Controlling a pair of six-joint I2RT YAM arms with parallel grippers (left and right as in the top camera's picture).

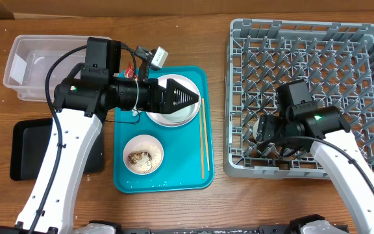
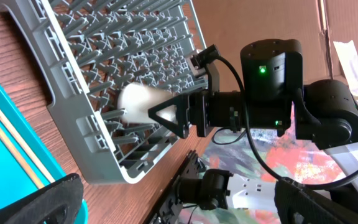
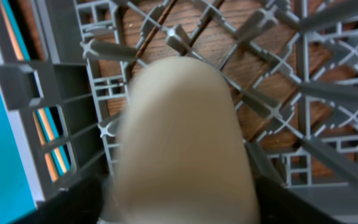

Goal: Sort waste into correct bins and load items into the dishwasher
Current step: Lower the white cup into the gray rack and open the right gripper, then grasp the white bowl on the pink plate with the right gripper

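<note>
We see the right gripper (image 2: 154, 112) reaching into the large square grey plastic dish rack (image 1: 304, 26), its two fingers opening around the small white cup (image 2: 135, 102). The cup lies on its side among the upright pegs at the rack's near-left corner. In the right wrist view it fills the frame as a pale blur between the dark fingers.

The left gripper (image 1: 190, 99) hangs over the teal rectangular serving tray (image 1: 125, 182), above the pale round plate (image 1: 167, 118). From above, its black fingers taper to one point. The wrist is rolled, though, and its own camera catches only one dark finger (image 2: 42, 199) — but the jaws are wide apart.

Nearer the tray's front sits a small round bowl (image 1: 143, 154) holding white rice grains and brown scraps. The thin wooden chopsticks (image 1: 203, 140) lie lengthwise along the tray's right edge. A bit of the small red crinkled wrapper (image 1: 129, 71) shows at the tray's far-left corner, just behind the left arm.

On the wooden table (image 1: 174, 32), left of the teal tray, stand the clear rectangular plastic tub (image 1: 18, 84) and — in front of it — the shallow black rectangular tray (image 1: 31, 149).
</note>
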